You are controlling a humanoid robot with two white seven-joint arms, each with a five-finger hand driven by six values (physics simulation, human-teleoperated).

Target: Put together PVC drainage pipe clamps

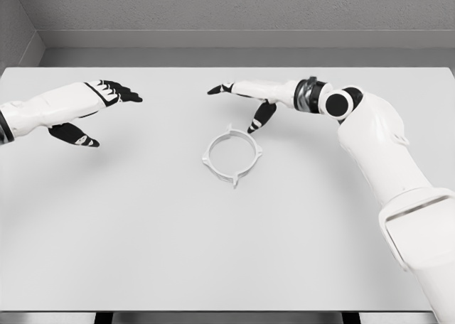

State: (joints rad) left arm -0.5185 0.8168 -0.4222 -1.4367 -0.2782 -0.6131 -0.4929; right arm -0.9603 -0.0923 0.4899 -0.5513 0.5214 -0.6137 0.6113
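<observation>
The white pipe clamp ring (pixel 234 155) lies flat mid-counter, a little nearer the far edge. The right hand (pixel 250 98) hovers just beyond it, fingers spread, holding nothing. It should probably descend squarely and pinch the rim between tabs. The left hand (pixel 79 111), also spread and empty, waits near the counter (pixel 142 253)'s left edge; bare surface all around leaves ample room.

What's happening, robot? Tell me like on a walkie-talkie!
Left hand open, holding nothing. Right hand open, above the clamp ring. Ring flat on table, untouched. Nothing in the way.

Matt white plastic-looking clamp ring (pixel 234 155) lies on a smooth, matt pale-grey table (pixel 142 231).
</observation>
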